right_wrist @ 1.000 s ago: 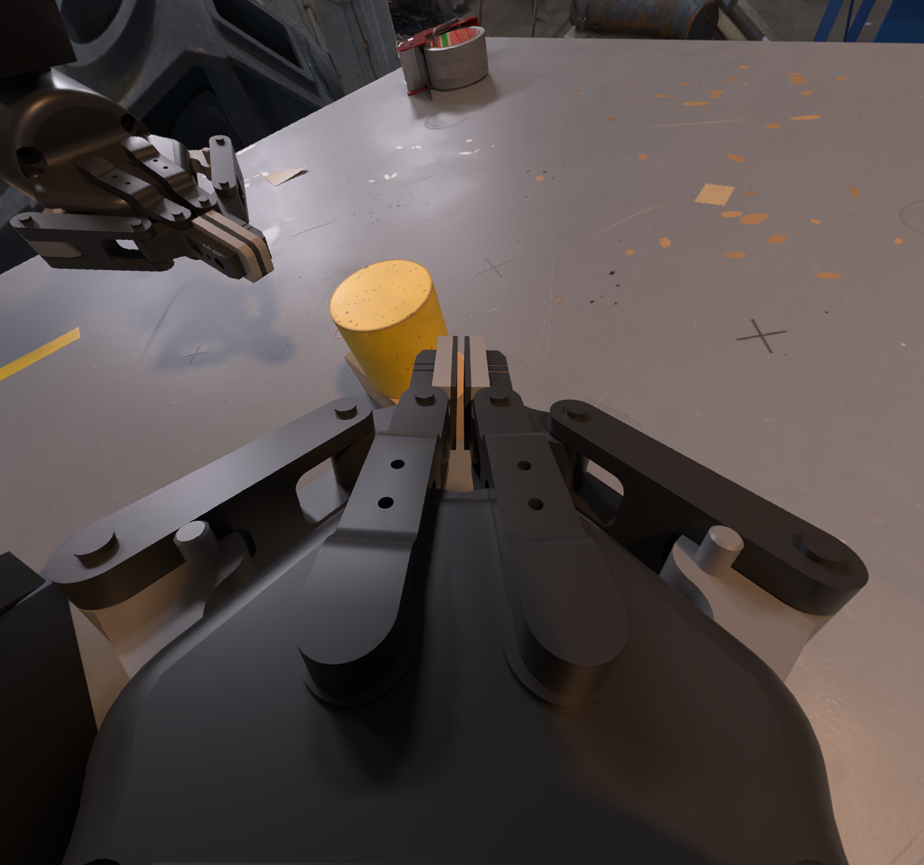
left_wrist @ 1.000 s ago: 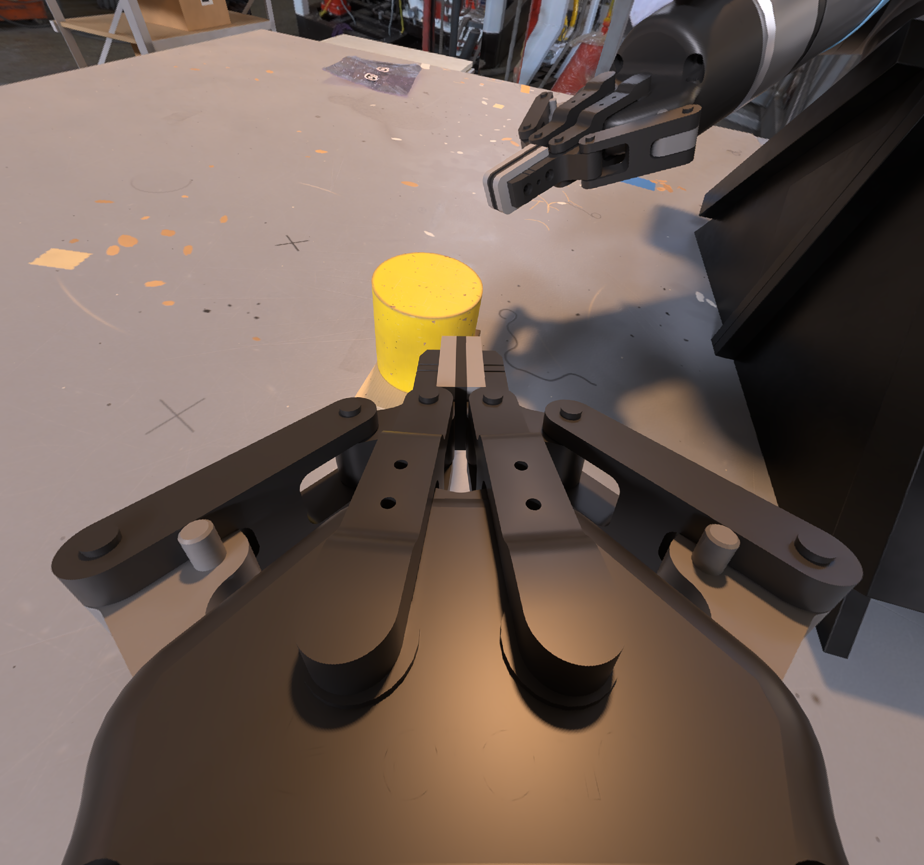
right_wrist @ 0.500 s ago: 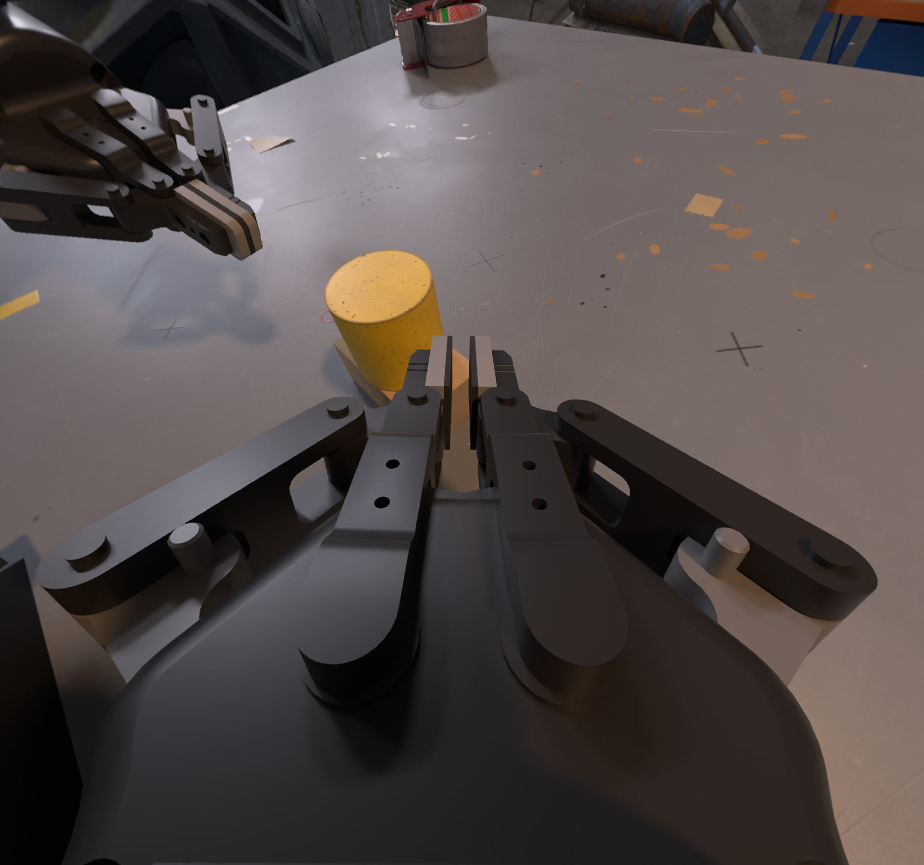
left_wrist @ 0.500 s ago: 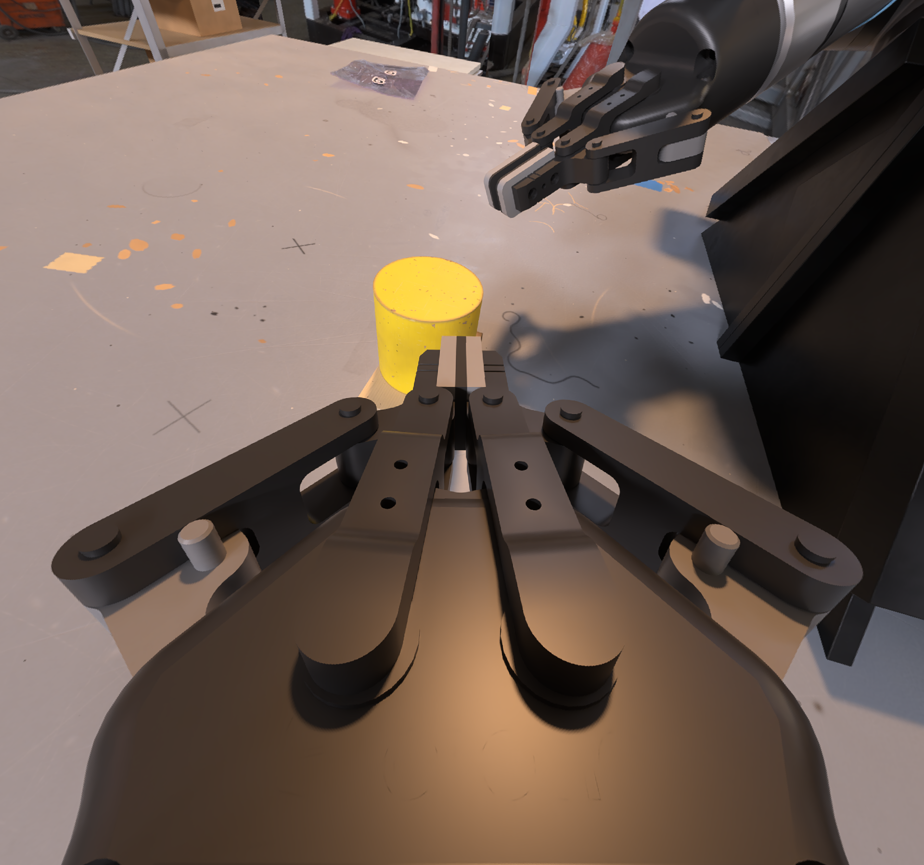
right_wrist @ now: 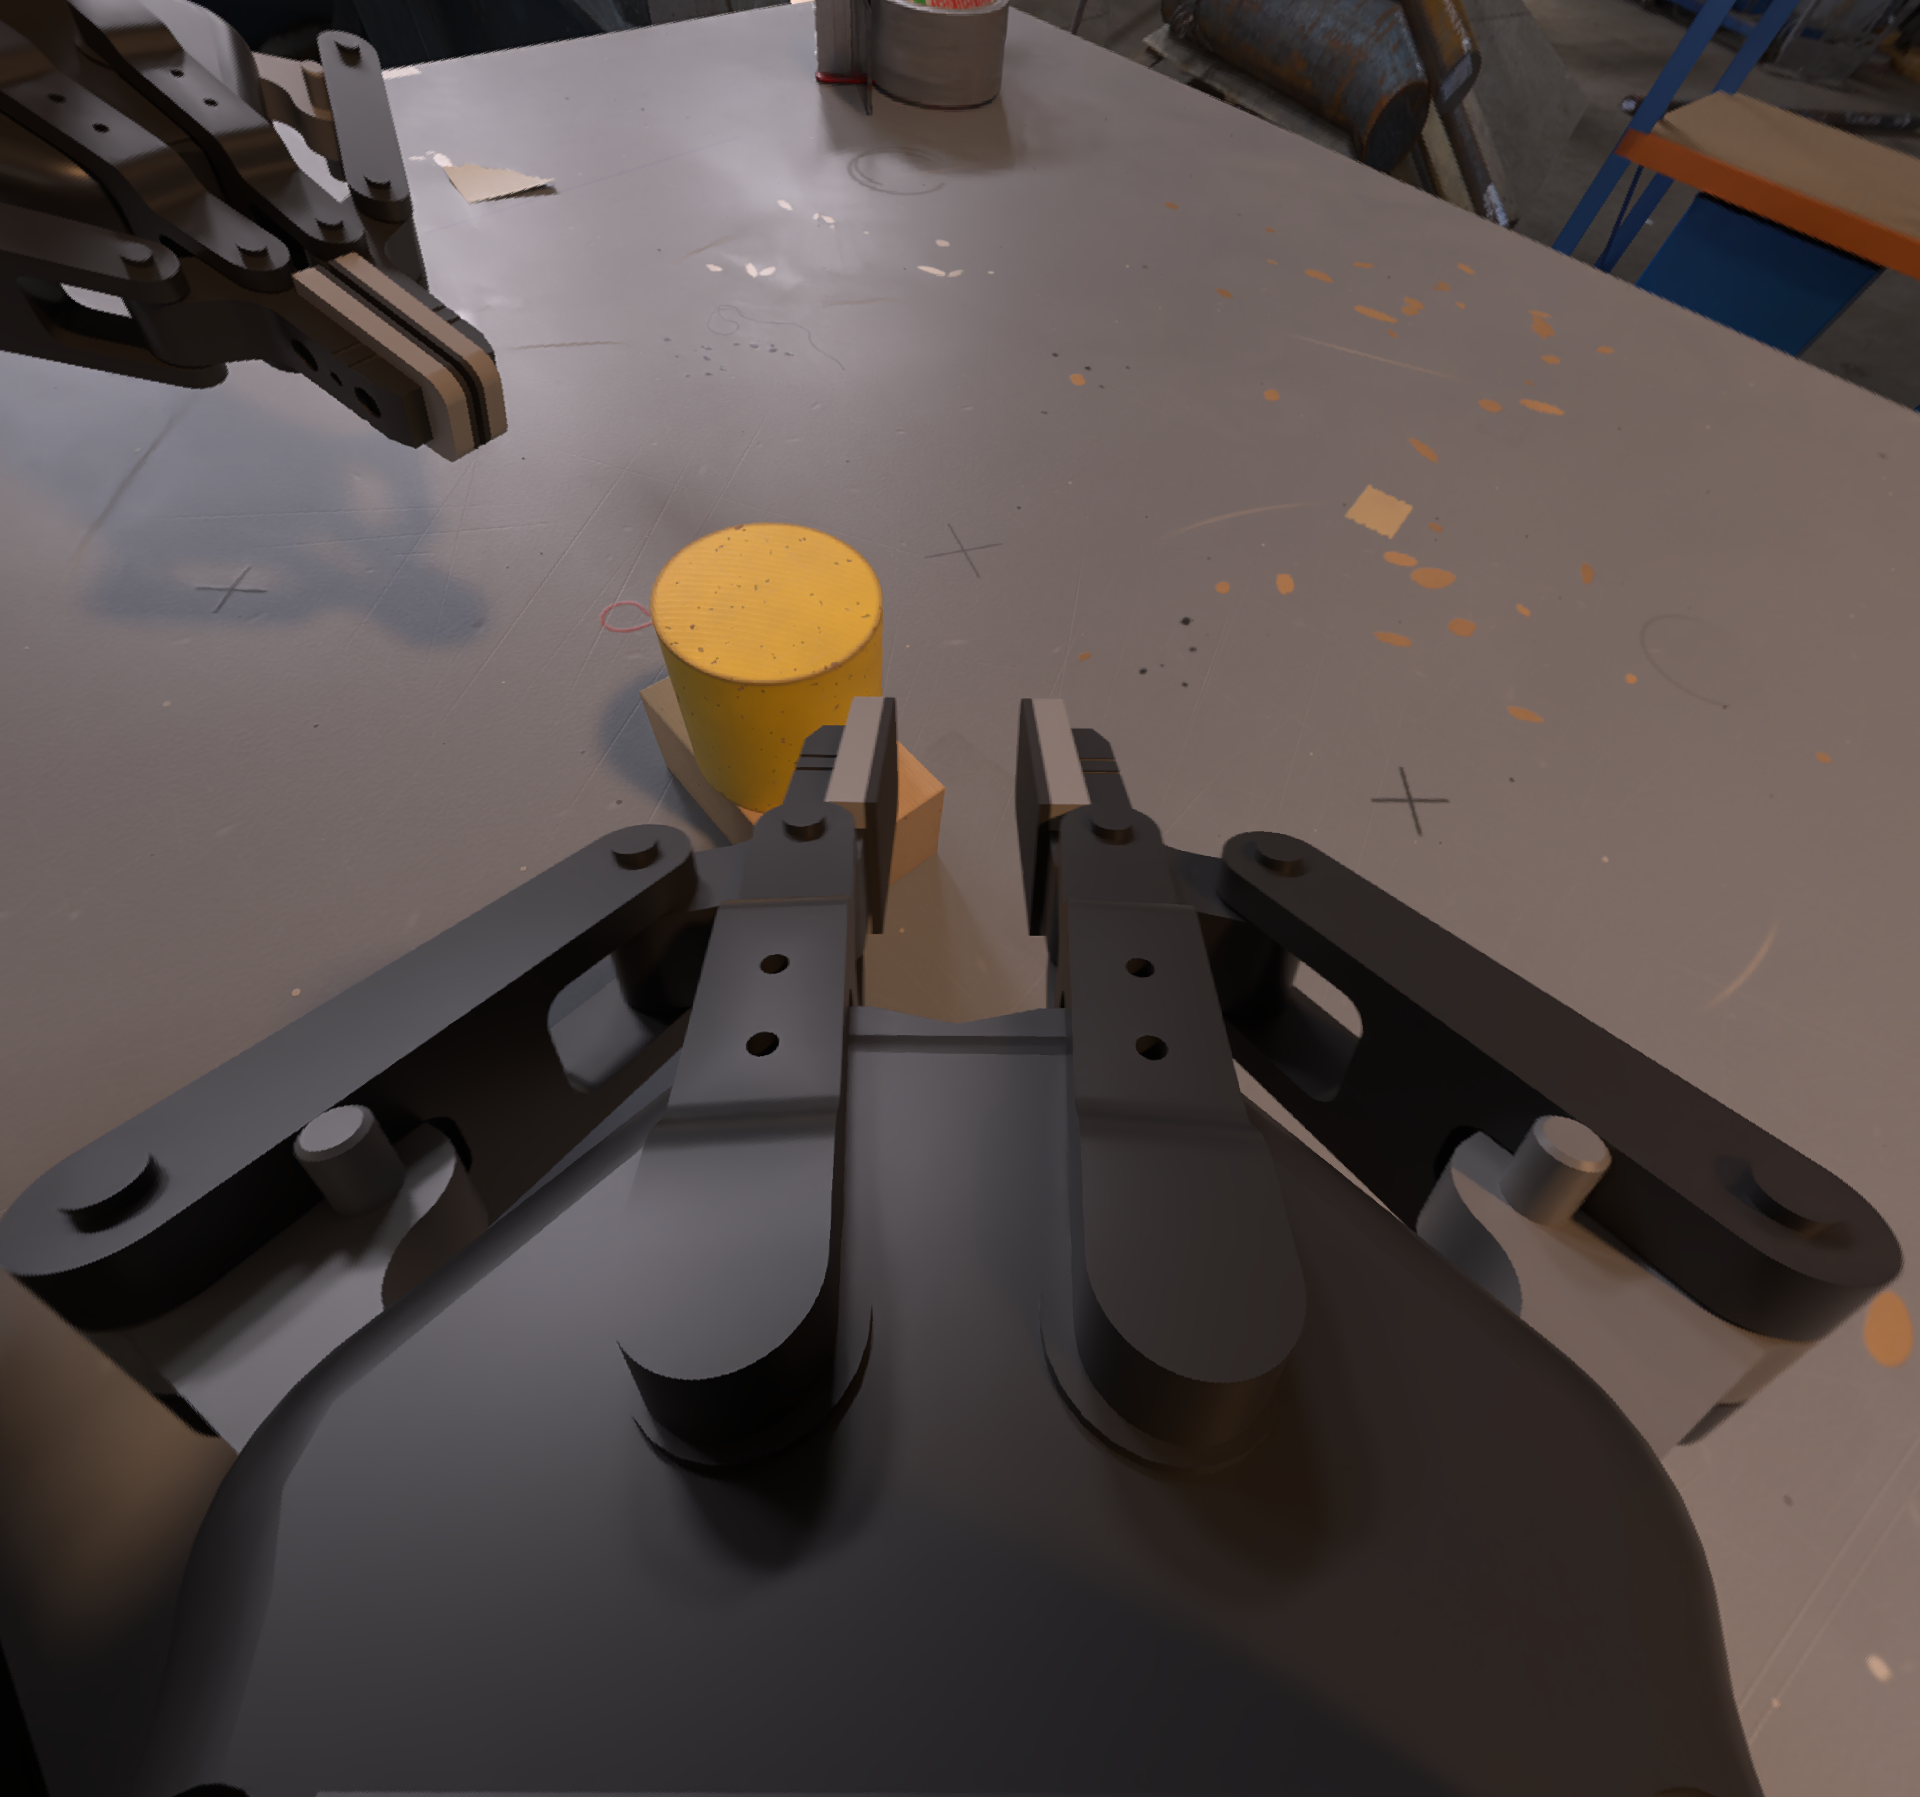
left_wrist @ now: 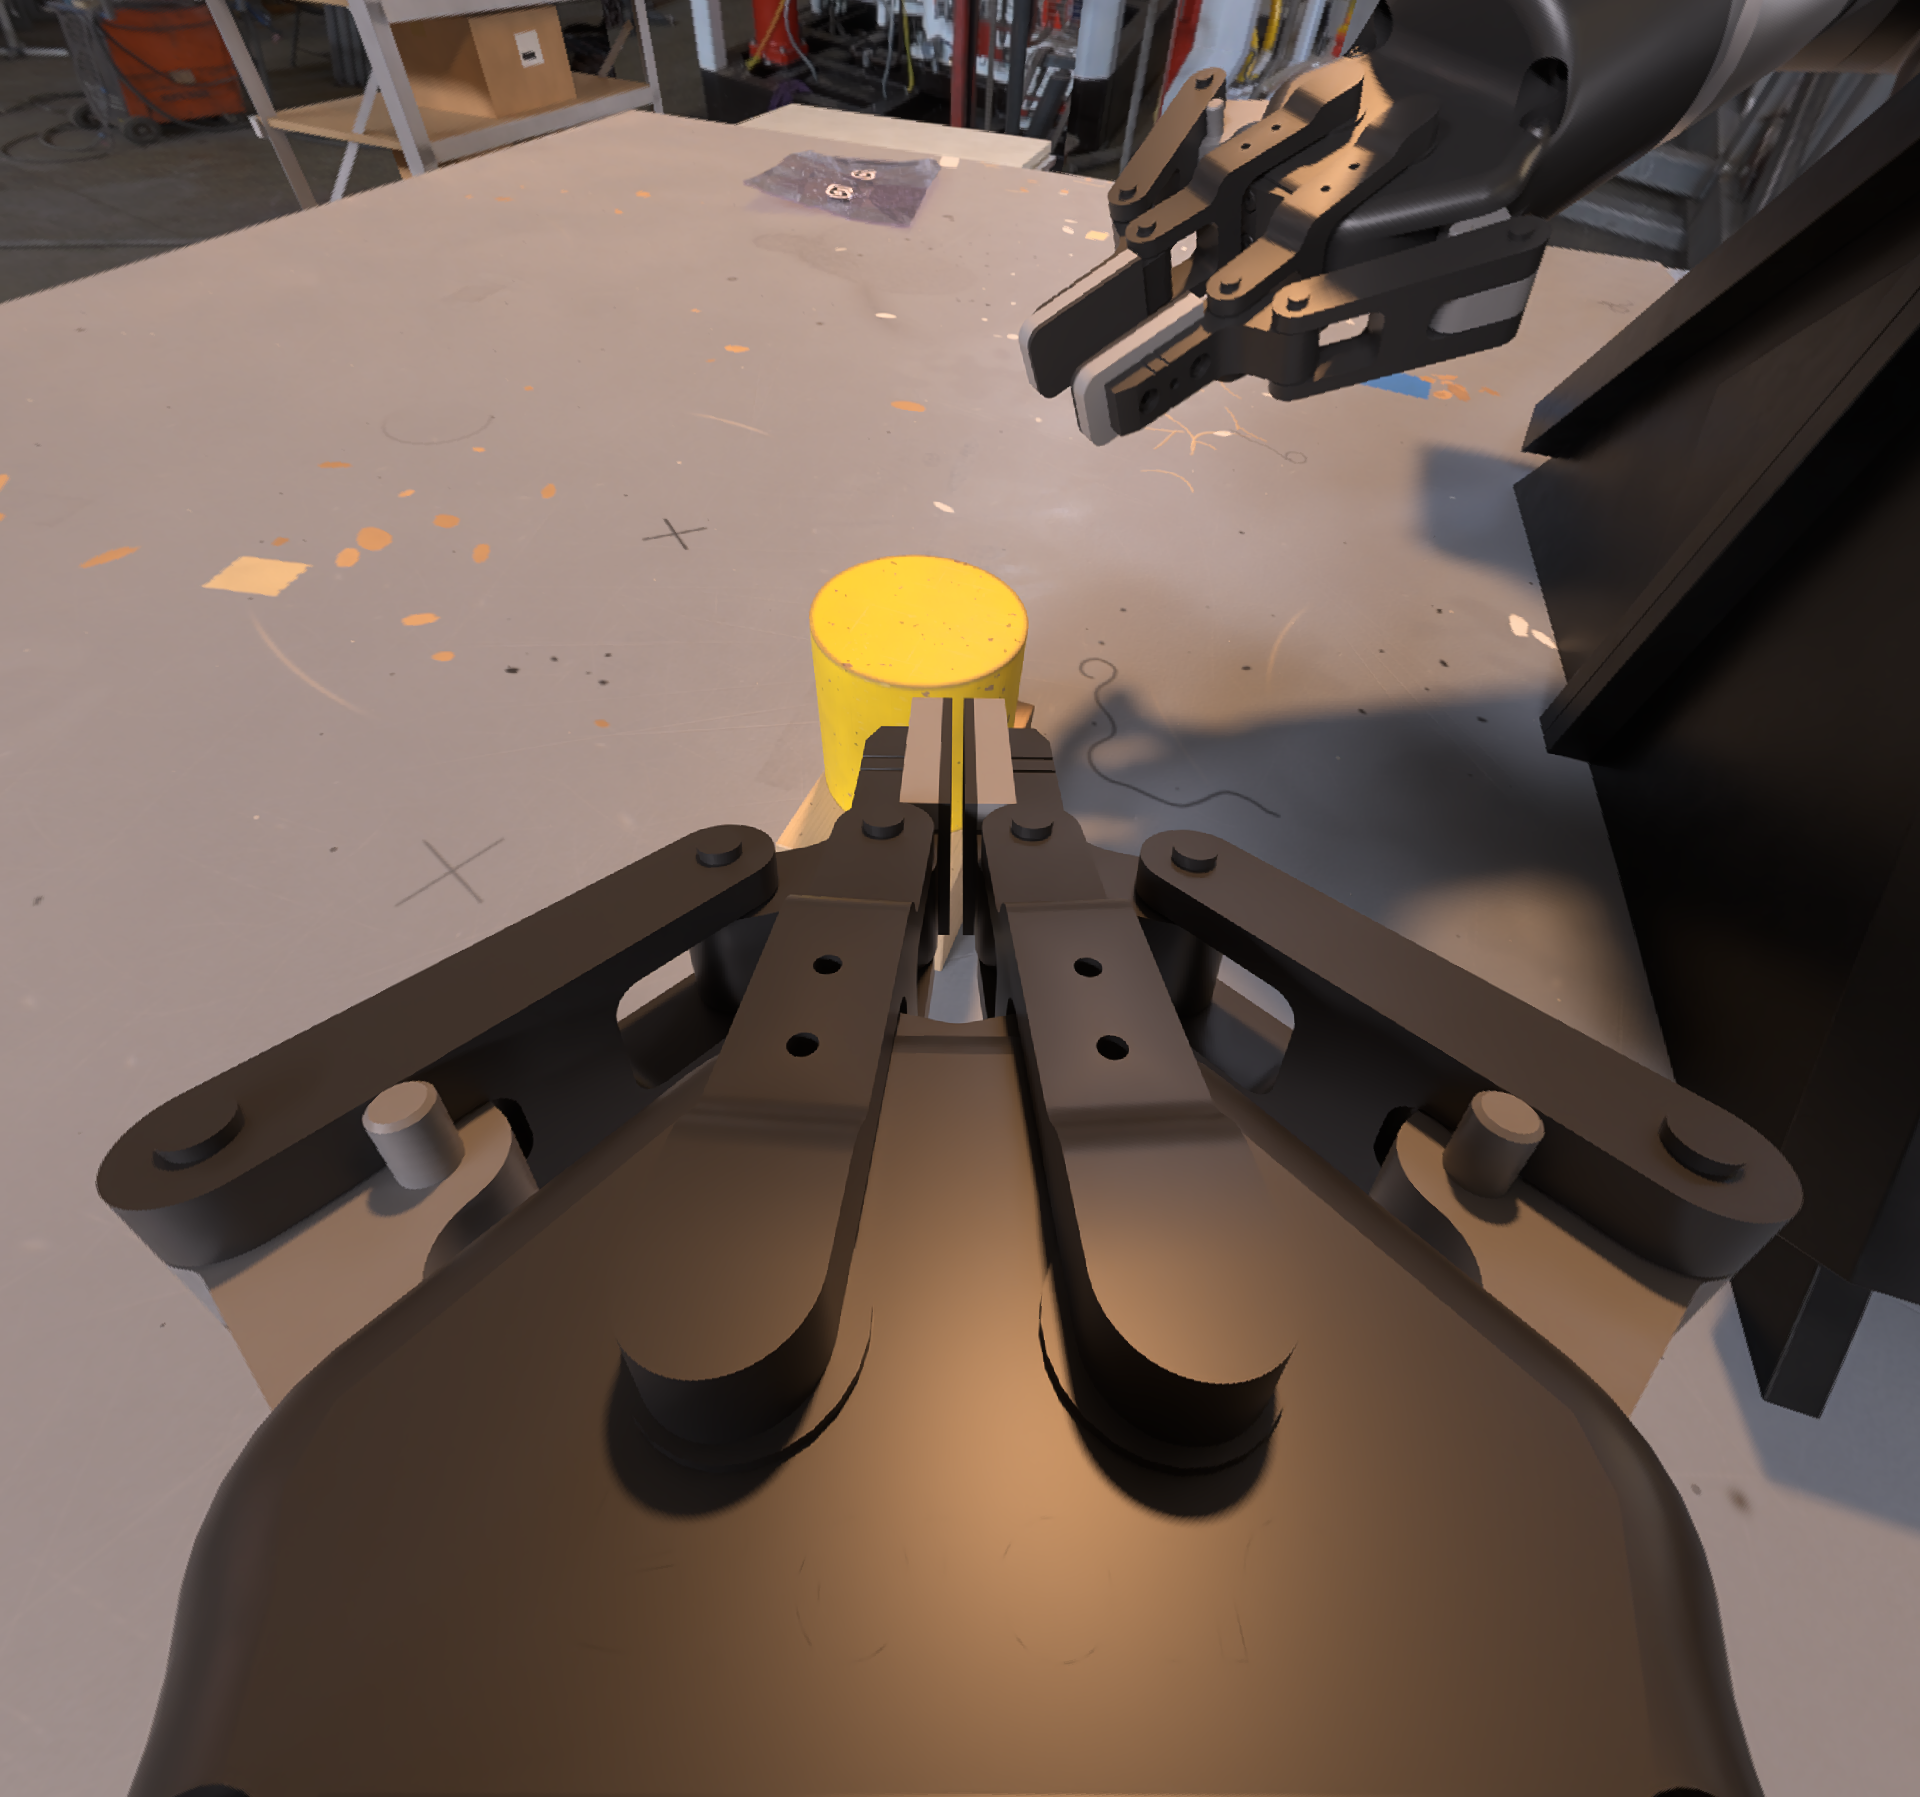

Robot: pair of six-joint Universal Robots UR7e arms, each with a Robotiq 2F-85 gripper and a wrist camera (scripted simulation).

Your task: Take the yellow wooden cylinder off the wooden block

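In the right wrist view, the left tool [right_wrist: 457,397] hovers at far left above the tabletop [right_wrist: 1143,376], its 2 pads slightly parted with nothing between them. The yellow cylinder [right_wrist: 774,656] stands upright, long axis vertical, flat end up, on the wooden block [right_wrist: 914,812]. Just right of it, the right tool [right_wrist: 956,760] is partly open and empty, its near finger beside the cylinder.
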